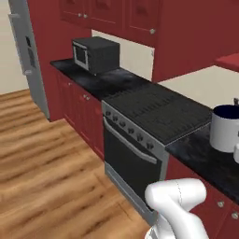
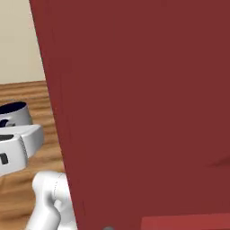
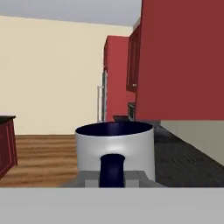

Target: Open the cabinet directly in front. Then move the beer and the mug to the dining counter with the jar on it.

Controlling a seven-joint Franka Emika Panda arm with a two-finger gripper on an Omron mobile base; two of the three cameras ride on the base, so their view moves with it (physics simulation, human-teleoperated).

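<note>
The white-grey mug (image 3: 114,146) with a navy inside sits right in front of the hand, its dark handle (image 3: 111,169) facing the camera. My gripper (image 3: 112,177) is shut on that handle. In the left base view the mug (image 1: 225,127) hangs just above the black worktop (image 1: 200,156) at the right edge. The right base view has the mug (image 2: 13,114) at the far left, above the white hand. A red cabinet door (image 2: 143,112) stands open close by, and a red inner shelf (image 1: 228,60) shows. The beer is out of view.
A stove (image 1: 154,116) and a black microwave (image 1: 95,53) stand along the worktop, with a grey fridge (image 1: 28,56) beyond. Wooden floor (image 1: 46,172) lies open to the left. The end of a black-topped red counter (image 3: 5,131) shows far left.
</note>
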